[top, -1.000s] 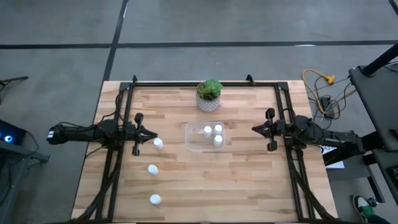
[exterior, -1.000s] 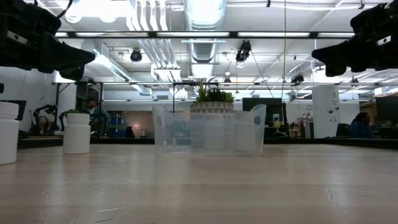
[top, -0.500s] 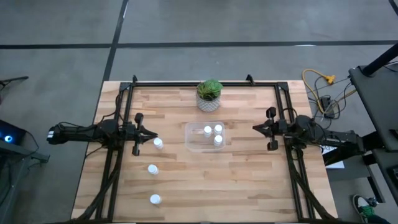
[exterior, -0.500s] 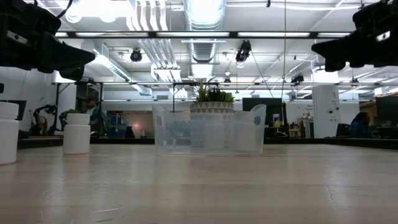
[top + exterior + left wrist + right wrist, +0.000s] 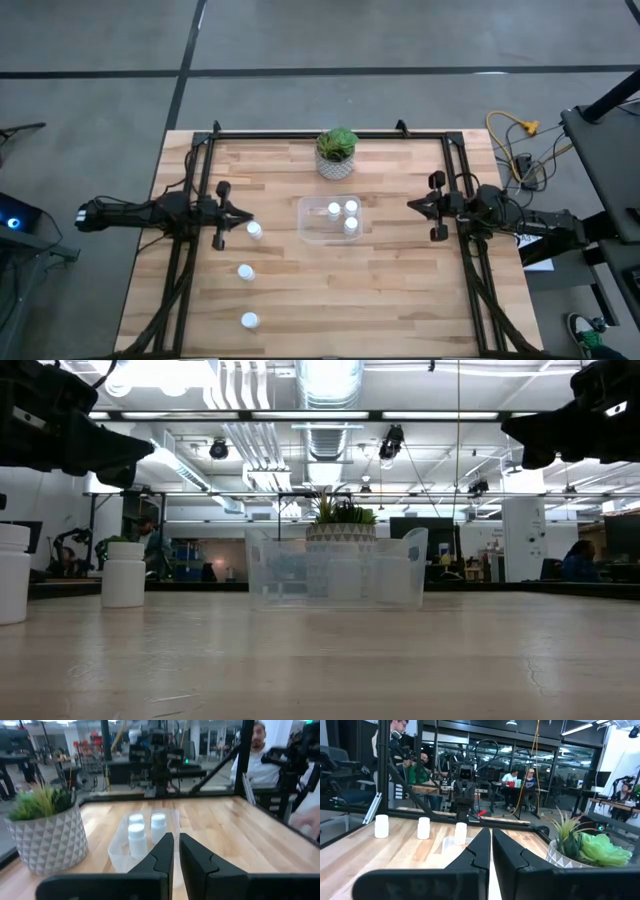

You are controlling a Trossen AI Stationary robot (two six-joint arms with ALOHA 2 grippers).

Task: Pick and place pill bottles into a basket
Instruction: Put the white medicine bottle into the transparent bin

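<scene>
Three tiny white capped pill bottles (image 5: 343, 216) sit in your clear plastic rectangular tray (image 5: 310, 228); three stand outside.
Left end effector (image 5: 238, 216) and right end effector (image 5: 412, 206) hover near-closed, empty, either side above the wooden table (image 5: 380, 290).

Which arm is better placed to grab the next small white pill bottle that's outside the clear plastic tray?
Left. All three loose small white pill bottles stand on its side of the clear plastic tray, the nearest just beside the left gripper. The right gripper waits beyond the tray, with none nearby.
</scene>
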